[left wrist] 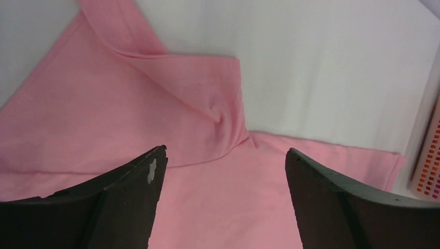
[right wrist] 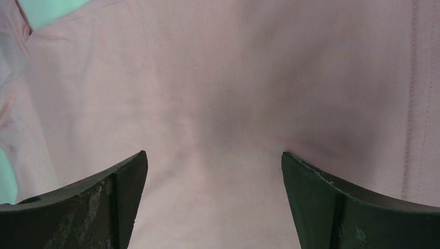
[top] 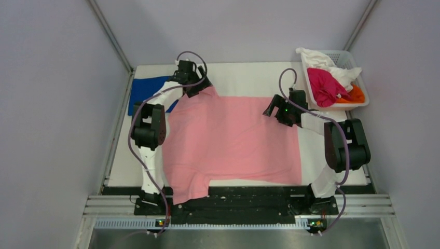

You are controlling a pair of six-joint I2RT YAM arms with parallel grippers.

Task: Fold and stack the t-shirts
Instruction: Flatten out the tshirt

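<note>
A light pink t-shirt (top: 233,140) lies spread flat across the white table, one sleeve hanging over the near edge. My left gripper (top: 198,87) is open and empty over the shirt's far left corner. In the left wrist view (left wrist: 225,155) a sleeve (left wrist: 202,98) lies folded in on the body of the shirt. My right gripper (top: 270,107) is open and empty just above the shirt's far right part; the right wrist view (right wrist: 214,155) shows only pink cloth (right wrist: 218,78) under it. A royal blue t-shirt (top: 141,92) lies folded at the far left.
A white slotted basket (top: 363,101) stands at the far right with white (top: 324,59), magenta (top: 324,85) and orange (top: 356,95) tees in it; its wall shows in the left wrist view (left wrist: 428,171). Bare white table (top: 244,78) lies beyond the pink shirt.
</note>
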